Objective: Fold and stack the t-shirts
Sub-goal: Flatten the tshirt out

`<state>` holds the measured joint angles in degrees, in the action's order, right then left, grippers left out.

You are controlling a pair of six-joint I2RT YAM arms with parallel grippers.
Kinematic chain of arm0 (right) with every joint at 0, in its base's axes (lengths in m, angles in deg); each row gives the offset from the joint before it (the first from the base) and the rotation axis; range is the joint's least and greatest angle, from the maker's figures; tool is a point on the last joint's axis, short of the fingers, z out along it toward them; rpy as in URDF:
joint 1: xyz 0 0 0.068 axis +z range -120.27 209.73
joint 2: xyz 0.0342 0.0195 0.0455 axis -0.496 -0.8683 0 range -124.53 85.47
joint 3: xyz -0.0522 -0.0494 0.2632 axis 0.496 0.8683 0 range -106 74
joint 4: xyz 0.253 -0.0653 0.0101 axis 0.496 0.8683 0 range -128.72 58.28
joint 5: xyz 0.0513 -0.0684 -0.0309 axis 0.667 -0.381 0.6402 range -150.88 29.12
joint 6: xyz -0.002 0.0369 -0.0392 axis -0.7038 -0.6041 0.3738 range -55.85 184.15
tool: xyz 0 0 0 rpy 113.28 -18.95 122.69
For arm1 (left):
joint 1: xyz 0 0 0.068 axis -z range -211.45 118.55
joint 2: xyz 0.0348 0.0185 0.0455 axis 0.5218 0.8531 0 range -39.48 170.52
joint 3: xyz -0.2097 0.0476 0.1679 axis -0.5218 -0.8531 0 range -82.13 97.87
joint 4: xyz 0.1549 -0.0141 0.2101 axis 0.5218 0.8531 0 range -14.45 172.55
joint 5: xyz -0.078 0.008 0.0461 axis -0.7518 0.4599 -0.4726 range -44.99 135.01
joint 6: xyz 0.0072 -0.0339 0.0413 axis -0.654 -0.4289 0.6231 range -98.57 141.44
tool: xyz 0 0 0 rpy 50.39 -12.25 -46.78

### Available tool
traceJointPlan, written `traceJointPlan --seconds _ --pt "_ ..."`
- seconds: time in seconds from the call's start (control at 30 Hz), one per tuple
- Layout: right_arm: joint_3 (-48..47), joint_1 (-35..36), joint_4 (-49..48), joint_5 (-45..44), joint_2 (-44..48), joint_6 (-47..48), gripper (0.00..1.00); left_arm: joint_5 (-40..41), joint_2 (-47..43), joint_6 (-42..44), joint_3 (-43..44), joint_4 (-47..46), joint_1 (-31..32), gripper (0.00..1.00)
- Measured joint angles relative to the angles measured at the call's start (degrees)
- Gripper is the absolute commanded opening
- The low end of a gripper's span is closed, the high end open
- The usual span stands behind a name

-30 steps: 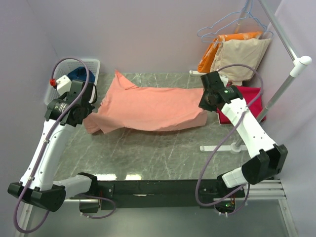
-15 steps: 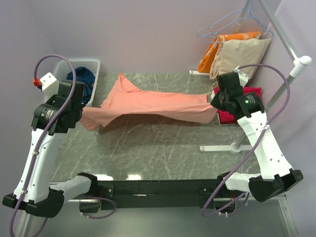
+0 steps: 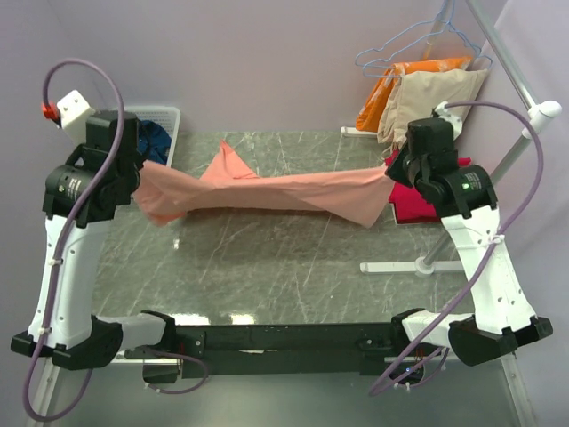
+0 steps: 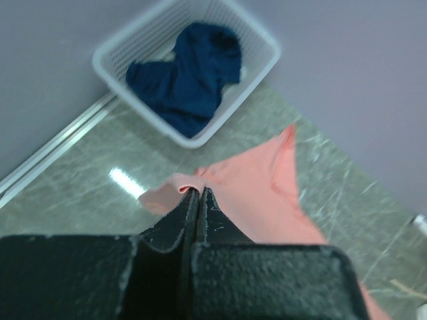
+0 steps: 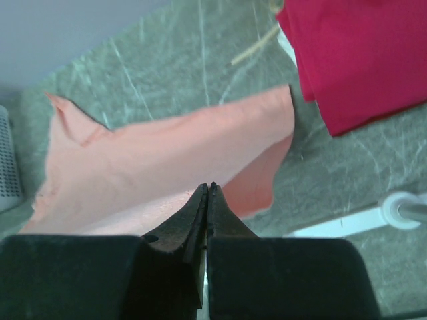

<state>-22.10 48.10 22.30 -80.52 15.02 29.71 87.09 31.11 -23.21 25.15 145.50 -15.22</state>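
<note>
The salmon-pink t-shirt [image 3: 267, 189] hangs stretched in the air between my two grippers, above the marble table [image 3: 267, 267]. My left gripper [image 3: 142, 173] is shut on its left end; in the left wrist view the closed gripper [image 4: 198, 191] pinches a fold of the pink cloth [image 4: 253, 193]. My right gripper [image 3: 391, 173] is shut on its right end; in the right wrist view the gripper [image 5: 209, 187] grips the pink cloth [image 5: 167, 160]. The crimson-red t-shirt [image 3: 427, 191] lies folded at the right [image 5: 360, 60]. The navy-blue t-shirt [image 4: 187, 77] lies in a white basket [image 4: 267, 47].
The white basket [image 3: 169, 116] stands at the back left corner. A clothes rack with a white pole [image 3: 498, 178] and white base [image 3: 396, 267] stands at the right. Beige [image 3: 436, 98] and orange [image 3: 378, 98] cloths and hangers hang at the back right.
Both grippers have lifted and moved apart, raising the pink t-shirt off the table and pulling it taut into a narrower band.
</note>
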Motion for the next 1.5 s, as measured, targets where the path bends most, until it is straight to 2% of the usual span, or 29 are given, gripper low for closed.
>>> traceJointPlan --seconds 0.27,0.4,0.5,0.63,0.8,1.0,1.13,1.27,1.37,1.5 --pt "-18.1 -0.7 -2.1 -0.5 -9.2 3.8 0.00 -2.6 12.7 5.2 18.1 -6.4 -3.0 0.01" --pt "-24.0 -1.2 -2.7 0.0 -14.3 5.3 0.00 -6.1 17.3 6.6 20.7 -8.6 -5.4 0.01" --pt "-23.1 -1.3 -2.8 1.0 -13.8 6.3 0.00 -8.5 17.7 7.6 20.7 -9.4 -5.9 0.01" --pt "-15.8 -1.4 -4.7 3.6 -6.8 7.6 0.00 -10.9 12.4 9.0 17.1 -11.4 -5.9 0.01" --pt "-8.5 -1.4 -5.3 8.2 7.7 9.2 0.00 -12.4 -3.2 10.6 9.6 -13.8 -5.9 0.01" --pt "-11.8 -1.4 -6.2 13.6 19.5 10.1 0.00 -13.4 -20.9 11.1 8.3 -20.9 -5.8 0.01" --pt "-16.1 -1.4 -8.4 15.7 20.7 10.1 0.00 -13.9 -25.9 11.3 9.3 -27.3 -5.8 0.01" --pt "-14.5 -1.4 -9.9 16.4 19.1 10.1 0.00 -13.9 -24.9 11.7 7.1 -32.5 -5.8 0.01" --pt "-12.2 -1.4 -12.8 16.2 14.5 10.1 0.00 -13.9 -20.2 11.9 5.7 -33.9 -5.8 0.01" --pt "-11.3 -1.6 -16.9 15.1 2.5 10.1 0.00 -13.8 -5.3 11.9 8.0 -35.3 -5.8 0.01"
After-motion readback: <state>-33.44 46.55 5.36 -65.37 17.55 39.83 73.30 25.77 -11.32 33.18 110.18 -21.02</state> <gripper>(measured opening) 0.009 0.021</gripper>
